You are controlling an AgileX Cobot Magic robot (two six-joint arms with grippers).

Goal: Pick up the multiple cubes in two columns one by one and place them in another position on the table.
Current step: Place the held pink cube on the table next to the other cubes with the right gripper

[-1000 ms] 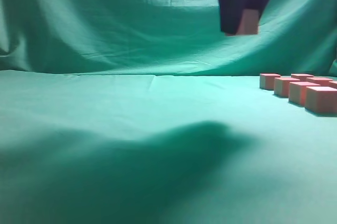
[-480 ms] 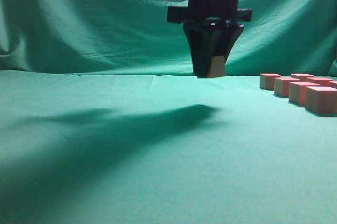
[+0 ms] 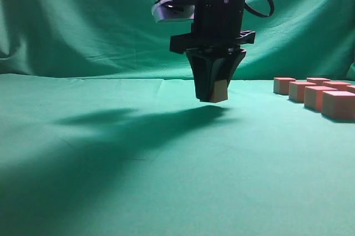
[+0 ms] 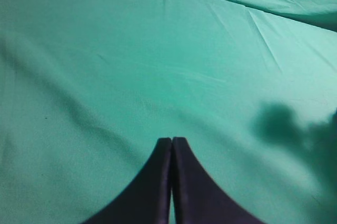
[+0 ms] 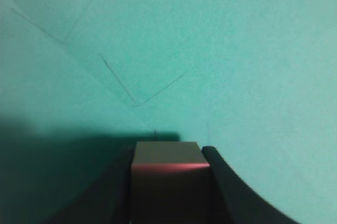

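Right end effector (image 3: 213, 96) lowered; cube (image 3: 221, 90) pinched between fingers.

Backdrop: a green curtain (image 3: 83, 31) hangs behind the right gripper (image 3: 212, 98) in long slanting folds, darkest at its far left, and meets the table (image 3: 288, 153) along a line a little above the gripper's tips. The table's teal-green cloth is evenly lit to the gripper's right, while a broad soft shadow (image 3: 111, 131) runs from under the gripper out to its left and darkens toward the near left corner. Wrist views: thin angular creases (image 5: 138, 95) ahead of the right gripper; fold lines (image 4: 263, 40) ahead-right of the left gripper (image 4: 171, 141), and a dark shadow blotch (image 4: 284, 126) to its right.
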